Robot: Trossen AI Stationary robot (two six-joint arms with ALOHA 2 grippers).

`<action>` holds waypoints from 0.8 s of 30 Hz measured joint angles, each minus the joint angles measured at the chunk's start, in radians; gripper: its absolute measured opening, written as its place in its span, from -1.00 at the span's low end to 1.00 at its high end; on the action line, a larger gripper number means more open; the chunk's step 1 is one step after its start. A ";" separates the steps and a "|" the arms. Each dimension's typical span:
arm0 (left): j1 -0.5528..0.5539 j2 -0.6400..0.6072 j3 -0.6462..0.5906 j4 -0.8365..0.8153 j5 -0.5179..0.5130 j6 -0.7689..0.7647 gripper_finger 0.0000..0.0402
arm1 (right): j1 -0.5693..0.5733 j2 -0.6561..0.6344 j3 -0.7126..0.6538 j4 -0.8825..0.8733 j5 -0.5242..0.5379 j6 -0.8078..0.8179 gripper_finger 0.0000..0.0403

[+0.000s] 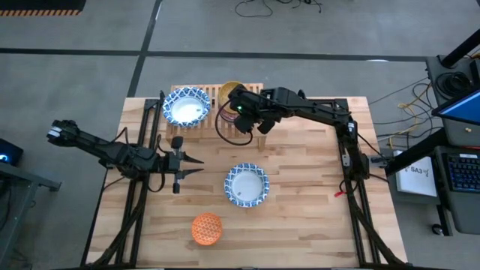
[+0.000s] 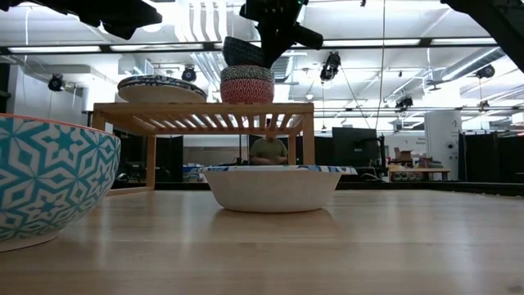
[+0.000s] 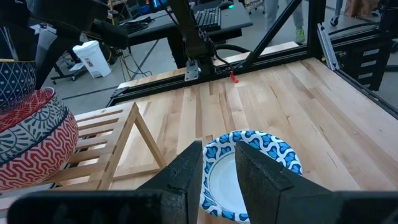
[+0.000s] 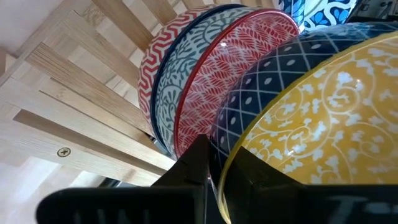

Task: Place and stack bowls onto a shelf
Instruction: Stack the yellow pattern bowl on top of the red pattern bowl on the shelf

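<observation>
Right claw (image 4: pixel 214 171) pinches yellow bowl's (image 4: pixel 317 118) rim over red bowl (image 2: pixel 246 84) on shelf (image 2: pixel 205 111); next: release, retract.

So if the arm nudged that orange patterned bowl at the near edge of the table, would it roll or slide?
The orange patterned round bowl sits upright, base on the wooden tabletop, so it would probably slide rather than roll. It looks rigid, likely keeping its shape. Its curved, glossy-looking outside may be slippery to pinch.
</observation>
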 joint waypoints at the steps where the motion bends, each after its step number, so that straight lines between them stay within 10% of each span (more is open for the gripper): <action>1: 0.000 0.000 0.000 0.000 0.000 0.000 -0.61 | 0.000 0.000 0.000 0.000 0.000 0.001 -0.88; 24: 0.000 0.000 0.000 -0.001 0.000 0.000 -0.61 | 0.000 0.001 0.000 0.000 0.019 0.119 -0.67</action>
